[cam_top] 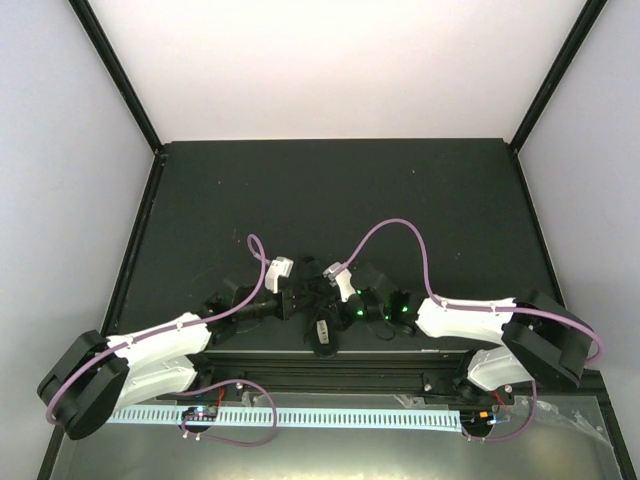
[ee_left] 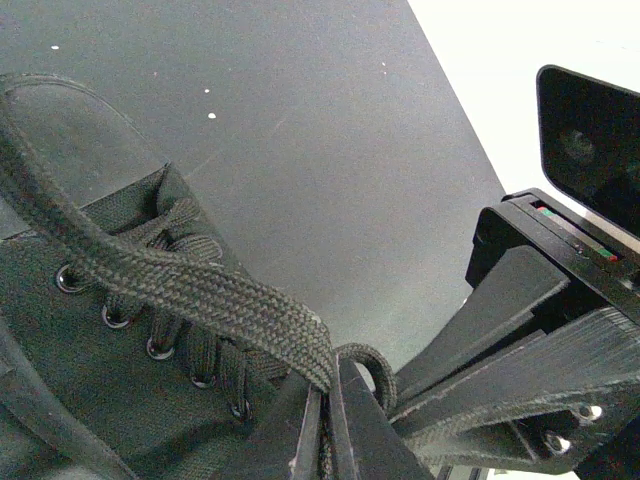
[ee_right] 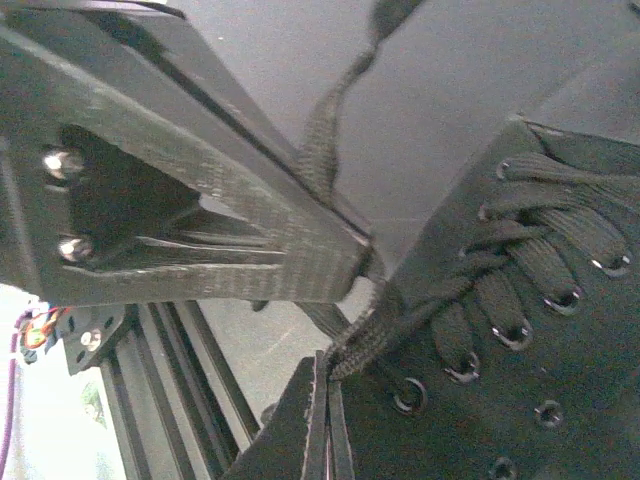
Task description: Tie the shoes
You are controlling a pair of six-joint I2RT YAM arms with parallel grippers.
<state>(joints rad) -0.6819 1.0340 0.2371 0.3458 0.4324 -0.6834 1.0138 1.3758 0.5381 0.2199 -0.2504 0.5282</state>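
Black woven lace (ee_left: 180,285) is pinched flat between the pressed-together jaws of the left gripper (ee_left: 322,430), just above the eyelets of the shoe (ee_left: 60,380). The right gripper (ee_right: 327,420), jaws likewise clamped, nips a lace strand at the shoe's eyelet edge. Both grippers meet over the shoe, which lies on the dark table (cam_top: 330,190) between the two arms.
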